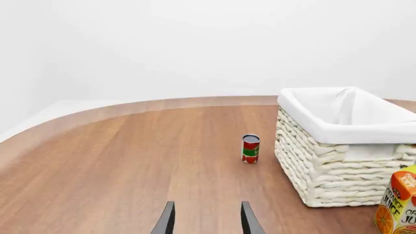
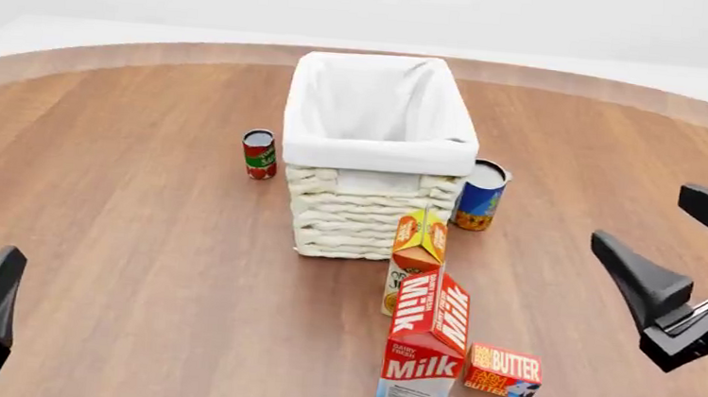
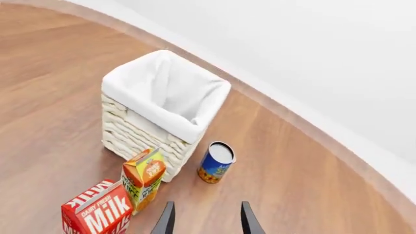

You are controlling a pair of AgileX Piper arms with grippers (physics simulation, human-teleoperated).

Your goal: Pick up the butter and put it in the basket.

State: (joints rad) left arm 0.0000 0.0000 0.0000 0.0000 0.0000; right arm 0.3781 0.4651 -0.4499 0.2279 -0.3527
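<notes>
Red-orange and small, the butter (image 2: 503, 371) lies flat on the wooden table (image 2: 137, 219) near the front edge, and only the front view gives it to us; neither wrist camera catches it. We see it just beside the milk carton (image 2: 425, 358), on that carton's right and a little apart from it. Its long axis runs roughly left to right across the table, slightly skewed, with the white lettering facing us and the blue end low at the right.

Behind the milk stands the juice carton (image 2: 416, 256), close up against the basket (image 2: 377, 143), which sits mid-table with its white liner showing. A blue can (image 2: 481, 195) stands at the basket's right, a red can (image 2: 259, 153) at its left.

From the left wrist we get the red can, the basket's side and a sliver of juice carton; from the right wrist, the basket, blue can, juice and milk.

Our left gripper (image 1: 206, 218) hangs low at the left with fingers parted and nothing between them. Our right gripper (image 3: 206, 218) hovers at the right, also spread wide and holding nothing, well apart from the butter.
</notes>
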